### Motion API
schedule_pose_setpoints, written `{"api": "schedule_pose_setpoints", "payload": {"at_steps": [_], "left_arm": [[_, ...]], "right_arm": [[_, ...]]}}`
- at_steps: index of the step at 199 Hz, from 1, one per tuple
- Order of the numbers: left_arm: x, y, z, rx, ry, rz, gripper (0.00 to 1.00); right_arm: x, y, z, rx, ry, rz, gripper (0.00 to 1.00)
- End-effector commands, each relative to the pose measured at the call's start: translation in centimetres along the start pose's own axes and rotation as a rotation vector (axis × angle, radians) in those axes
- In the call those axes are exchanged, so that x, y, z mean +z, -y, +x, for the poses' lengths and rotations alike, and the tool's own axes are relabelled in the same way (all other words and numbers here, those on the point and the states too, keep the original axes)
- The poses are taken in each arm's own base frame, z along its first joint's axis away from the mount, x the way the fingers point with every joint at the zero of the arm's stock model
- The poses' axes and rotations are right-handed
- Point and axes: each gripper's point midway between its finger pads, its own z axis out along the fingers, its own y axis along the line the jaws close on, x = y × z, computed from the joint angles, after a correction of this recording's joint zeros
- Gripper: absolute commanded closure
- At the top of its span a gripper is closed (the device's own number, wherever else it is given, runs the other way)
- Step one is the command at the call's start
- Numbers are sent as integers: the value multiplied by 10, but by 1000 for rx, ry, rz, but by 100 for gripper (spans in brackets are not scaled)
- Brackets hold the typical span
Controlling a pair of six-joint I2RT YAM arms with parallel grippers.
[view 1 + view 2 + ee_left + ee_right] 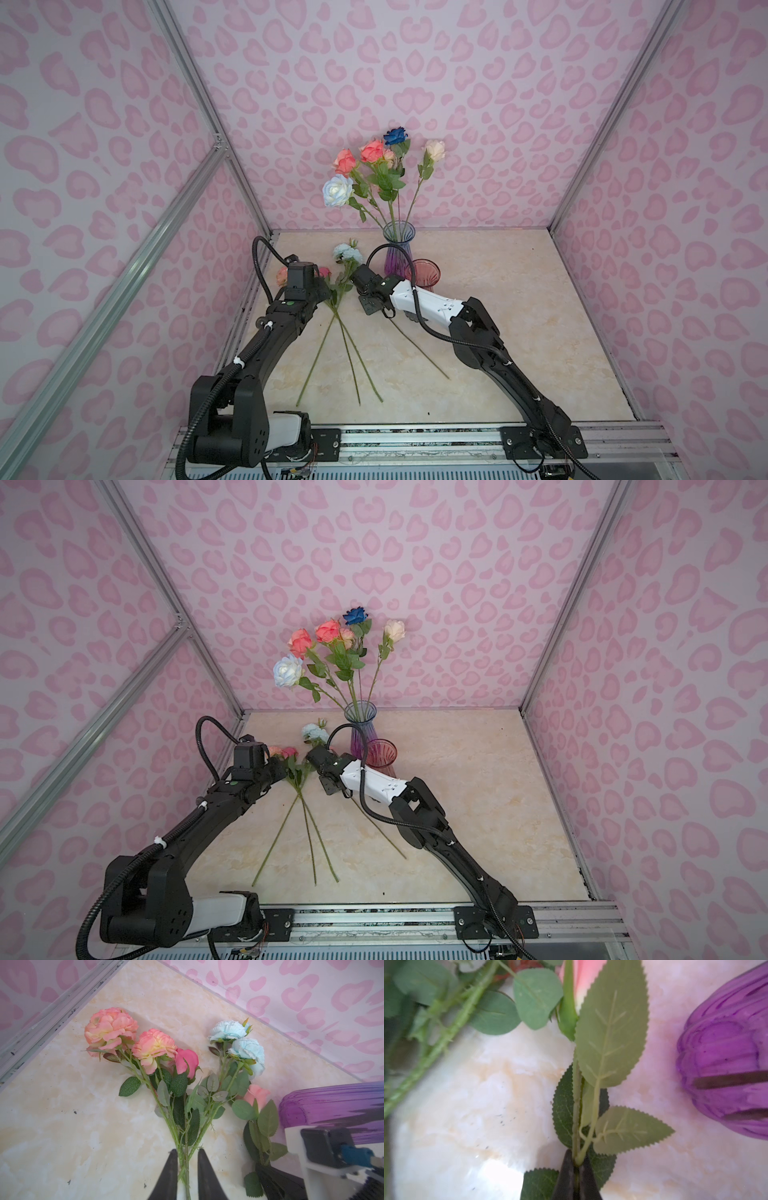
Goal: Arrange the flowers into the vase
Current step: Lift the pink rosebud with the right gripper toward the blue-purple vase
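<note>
Right pincer (576, 1162) is clamped on the pink rose stem (576, 1095) (beside the purple vase (724, 1053)). My left pincer (187, 1150) stands part open well above the bunched stems (180, 1145).

Soft even light; right wrist view blurred.

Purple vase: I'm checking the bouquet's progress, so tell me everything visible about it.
The vase is ribbed clear glass, bluish at its flared mouth, purple toward the base. It stands upright at the back of the table, near the wall. Several roses fan out of its mouth. A pink glass stands close in front; whether they touch is unclear.
</note>
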Motion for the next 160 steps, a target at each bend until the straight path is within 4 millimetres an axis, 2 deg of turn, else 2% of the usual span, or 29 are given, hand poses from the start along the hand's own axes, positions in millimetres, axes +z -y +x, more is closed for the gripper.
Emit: {"api": "schedule_pose_setpoints", "payload": {"at_steps": [1, 38, 42, 44, 53, 91, 137, 147, 150, 160], "left_arm": [[-9, 8, -10, -20, 32, 38, 79], [-26, 11, -18, -31, 60, 63, 79], [-28, 12, -19, -31, 62, 70, 79], [-29, 12, -19, -31, 62, 70, 79], [-33, 12, -20, -34, 67, 76, 79], [-48, 12, -25, -36, 95, 89, 79], [-64, 11, -30, -32, 126, 98, 79], [-67, 11, -33, -27, 136, 98, 79], [-68, 11, -33, -27, 139, 96, 79], [-71, 11, -35, -23, 146, 100, 79]], "right_arm": [[-20, -17, -13, 42, 43, -117, 98], [-70, -31, -28, 89, 108, -244, 98], [-69, -32, -24, 92, 103, -247, 98], [-79, -32, -29, 99, 121, -256, 98], [-95, -33, -31, 107, 149, -278, 98], [-151, -36, -24, 102, 252, -364, 99], [-221, -56, -14, 37, 374, -501, 100], [-245, -60, -14, 11, 421, -525, 100], [-242, -61, -4, -1, 412, -521, 100], [-261, -62, -3, -14, 460, -530, 100]]}}
